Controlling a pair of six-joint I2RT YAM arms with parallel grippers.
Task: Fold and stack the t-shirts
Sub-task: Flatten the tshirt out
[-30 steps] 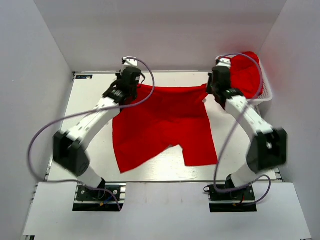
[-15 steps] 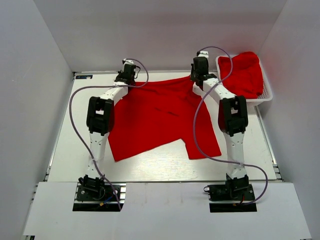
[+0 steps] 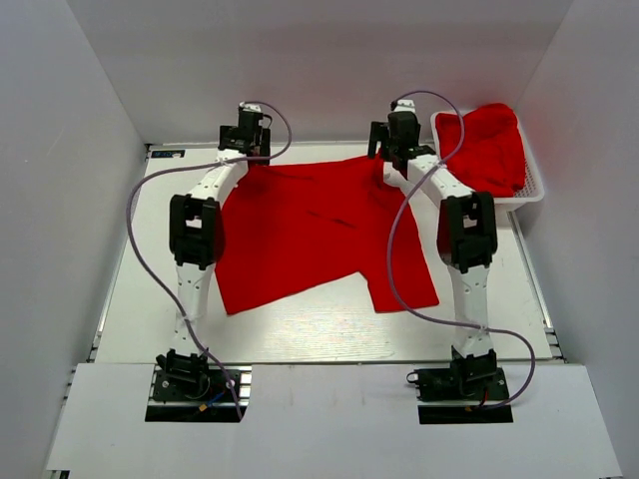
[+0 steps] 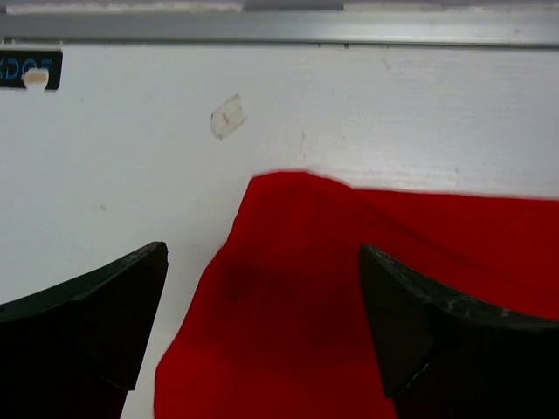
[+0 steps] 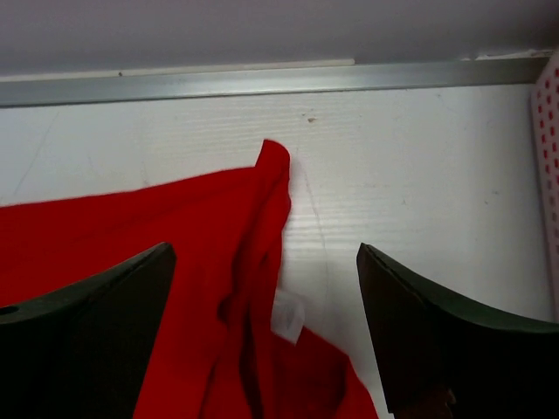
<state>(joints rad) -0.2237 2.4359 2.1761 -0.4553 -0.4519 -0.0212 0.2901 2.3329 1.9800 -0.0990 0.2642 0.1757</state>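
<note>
Red t-shirt [image 3: 310, 235] flat on table [image 3: 160, 249] — basket [image 3: 529, 194] nearby

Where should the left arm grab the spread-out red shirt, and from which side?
Probably best to pinch the spread t-shirt at its far left corner, coming straight down from above. The cloth lies flat, and that corner sticks out freely between the left gripper's open jaws.

I'm finding bare table [image 3: 150, 254] lying open left of the spread t-shirt [image 3: 310, 235] and along its near edge. The mesh basket [image 3: 536, 192] is standing clear of the far right corner, and the back wall [image 3: 319, 80] is closing off the far side.
</note>
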